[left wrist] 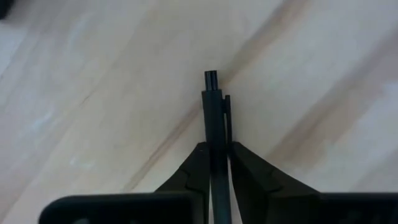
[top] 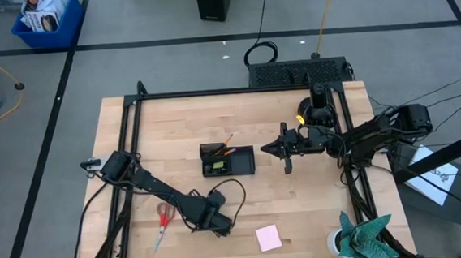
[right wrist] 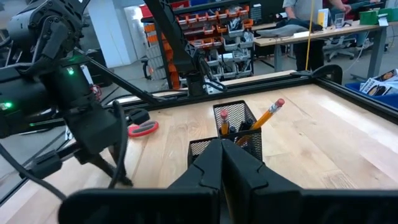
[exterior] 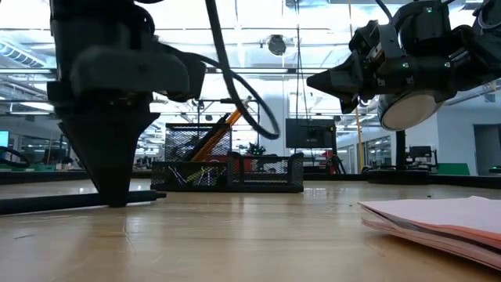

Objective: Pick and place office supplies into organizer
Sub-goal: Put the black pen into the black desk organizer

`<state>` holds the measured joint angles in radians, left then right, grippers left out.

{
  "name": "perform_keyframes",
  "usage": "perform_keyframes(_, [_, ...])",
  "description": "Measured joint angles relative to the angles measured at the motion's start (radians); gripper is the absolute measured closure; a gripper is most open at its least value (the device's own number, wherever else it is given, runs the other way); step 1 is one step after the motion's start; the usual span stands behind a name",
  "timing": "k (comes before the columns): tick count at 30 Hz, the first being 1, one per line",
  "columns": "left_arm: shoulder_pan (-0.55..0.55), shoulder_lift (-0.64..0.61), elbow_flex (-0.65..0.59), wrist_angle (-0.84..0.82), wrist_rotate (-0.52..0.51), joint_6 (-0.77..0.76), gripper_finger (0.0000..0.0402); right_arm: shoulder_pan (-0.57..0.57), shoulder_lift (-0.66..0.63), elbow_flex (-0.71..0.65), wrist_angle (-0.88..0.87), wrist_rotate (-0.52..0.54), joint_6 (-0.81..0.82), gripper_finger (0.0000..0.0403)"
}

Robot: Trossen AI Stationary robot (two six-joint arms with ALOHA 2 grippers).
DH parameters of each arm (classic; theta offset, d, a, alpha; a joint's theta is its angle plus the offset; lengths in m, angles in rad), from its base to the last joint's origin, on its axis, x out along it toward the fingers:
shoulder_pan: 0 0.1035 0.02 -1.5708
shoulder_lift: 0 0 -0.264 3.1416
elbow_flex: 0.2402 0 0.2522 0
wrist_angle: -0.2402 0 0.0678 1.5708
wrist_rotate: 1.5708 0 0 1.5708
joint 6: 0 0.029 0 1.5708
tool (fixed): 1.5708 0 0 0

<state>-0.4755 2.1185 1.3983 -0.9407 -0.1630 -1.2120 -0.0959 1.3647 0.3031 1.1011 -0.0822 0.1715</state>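
My left gripper [top: 218, 223] [left wrist: 217, 149] points down at the near middle of the table and is shut on a thin dark pen [left wrist: 211, 106] [exterior: 70, 202]. Red-handled scissors [top: 164, 221] [right wrist: 144, 129] lie flat on the wood to its left. A pale pink sticky-note pad [top: 268, 238] [exterior: 446, 219] lies to its right, nearer the front edge. The black mesh organizer [top: 227, 160] [exterior: 227, 168] [right wrist: 233, 127] stands mid-table with orange pencils [right wrist: 270, 115] leaning in it. My right gripper [top: 268, 149] [right wrist: 222, 155] hovers shut and empty just right of the organizer. My left gripper pinches the pen's shaft [left wrist: 212, 134] between its two fingers, below the clip and clicker end [left wrist: 211, 78]. The fingers [exterior: 117, 196] come from above, pointing down, and lie across the pen. The pen stays level at table height; whether it rests on the wood I cannot tell.
A plant in a white pot [top: 360, 238] stands at the table's near right corner. A black frame rail [top: 236, 90] runs along the far edge and down both sides. Bare wood lies between the organizer and the sticky-note pad.
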Motion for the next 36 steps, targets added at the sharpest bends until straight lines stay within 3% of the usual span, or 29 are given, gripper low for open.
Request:
perform_keyframes(4, [0.0,0.0,-0.003,0.022,-0.011,-0.097,0.036,0.0,0.0,0.0,-0.002,0.0,0.0,0.0403])
perform_keyframes(14, [0.004,0.0,-0.012,0.094,-0.003,-0.163,0.0349,0.0,0.0,0.0,-0.003,0.0,0.0,0.0403])
perform_keyframes(22, [0.007,0.0,-0.011,0.097,-0.028,-0.129,0.0385,0.0,0.0,0.0,-0.003,0.0,-0.003,0.0403])
perform_keyframes(33, [-0.012,-0.026,-0.016,0.144,-0.213,-0.022,0.0388,0.0,0.0,0.0,-0.006,0.0,-0.003,0.0403])
perform_keyframes(36, [-0.011,-0.056,-0.02,0.185,-0.304,0.007,0.0392,0.0,0.0,0.0,-0.006,0.0,-0.003,0.0403])
